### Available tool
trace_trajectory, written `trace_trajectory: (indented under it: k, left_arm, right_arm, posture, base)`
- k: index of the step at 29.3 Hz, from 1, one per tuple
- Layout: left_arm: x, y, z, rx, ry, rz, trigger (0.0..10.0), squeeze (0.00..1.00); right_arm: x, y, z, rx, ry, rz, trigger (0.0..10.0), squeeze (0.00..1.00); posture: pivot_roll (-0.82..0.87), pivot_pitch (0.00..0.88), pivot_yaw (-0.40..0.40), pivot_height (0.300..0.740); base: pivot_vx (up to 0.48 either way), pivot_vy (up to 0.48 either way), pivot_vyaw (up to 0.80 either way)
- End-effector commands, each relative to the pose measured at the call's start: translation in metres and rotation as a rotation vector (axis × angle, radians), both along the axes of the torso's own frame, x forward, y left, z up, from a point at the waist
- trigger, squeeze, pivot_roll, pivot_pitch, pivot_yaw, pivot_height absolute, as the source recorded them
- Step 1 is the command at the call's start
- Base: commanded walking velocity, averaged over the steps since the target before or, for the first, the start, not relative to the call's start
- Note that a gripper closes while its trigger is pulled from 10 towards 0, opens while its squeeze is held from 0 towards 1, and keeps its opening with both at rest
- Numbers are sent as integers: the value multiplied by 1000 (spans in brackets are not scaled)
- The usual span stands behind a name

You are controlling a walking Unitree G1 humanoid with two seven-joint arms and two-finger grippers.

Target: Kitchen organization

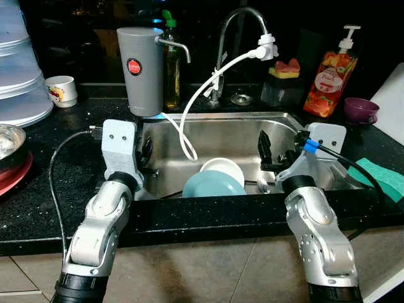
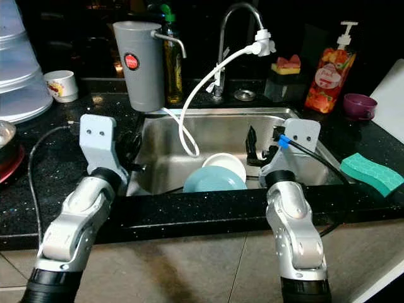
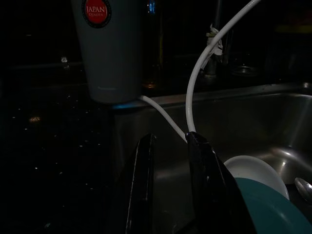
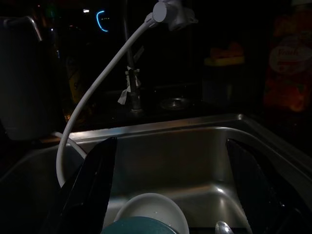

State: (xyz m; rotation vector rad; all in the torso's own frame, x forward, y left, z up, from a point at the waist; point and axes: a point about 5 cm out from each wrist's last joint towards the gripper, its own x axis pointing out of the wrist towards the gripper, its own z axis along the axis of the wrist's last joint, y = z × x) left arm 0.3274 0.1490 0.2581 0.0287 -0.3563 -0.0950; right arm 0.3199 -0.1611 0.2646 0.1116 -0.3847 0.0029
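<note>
A steel sink (image 1: 221, 134) holds a teal plate (image 1: 211, 185) leaning near the front wall, with a white bowl (image 1: 222, 169) just behind it. My left gripper (image 1: 146, 153) hovers at the sink's left rim. Its fingers (image 3: 146, 161) stand only narrowly apart, with nothing between them. My right gripper (image 1: 278, 154) is above the sink's right side, wide open and empty (image 4: 170, 142), right of the bowl. A spoon (image 4: 224, 227) lies on the sink floor by the right gripper.
A white hose (image 1: 202, 95) loops from the faucet (image 1: 243, 19) into the sink and back to a grey water filter (image 1: 140, 63). A soap bottle (image 1: 331, 69), a purple cup (image 1: 360, 110) and a green sponge (image 1: 382, 177) are on the right; a white cup (image 1: 62, 90) is on the left.
</note>
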Motion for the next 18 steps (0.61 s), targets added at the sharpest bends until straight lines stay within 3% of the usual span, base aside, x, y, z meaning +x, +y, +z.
trace_trajectory:
  k: [1, 12, 18]
  left_arm:
    - [-3, -2, 0, 4, -15, 4, 10000, 0]
    - [-4, -11, -6, 21, -21, -20, 10000, 0]
    - [-1, 5, 0, 27, -38, 79, 10000, 0]
  right_arm:
    - [-2, -2, 0, -14, 4, -5, 10000, 0]
    - [-8, -6, -7, -19, 27, -26, 10000, 0]
    - [-7, -5, -5, -16, 18, -25, 10000, 0]
  posture:
    - [8, 120, -46, 740]
    - [-19, 116, -37, 740]
    - [-11, 118, -32, 740]
  base:
    - [0, 0, 0]
    - [0, 0, 0]
    - [0, 0, 0]
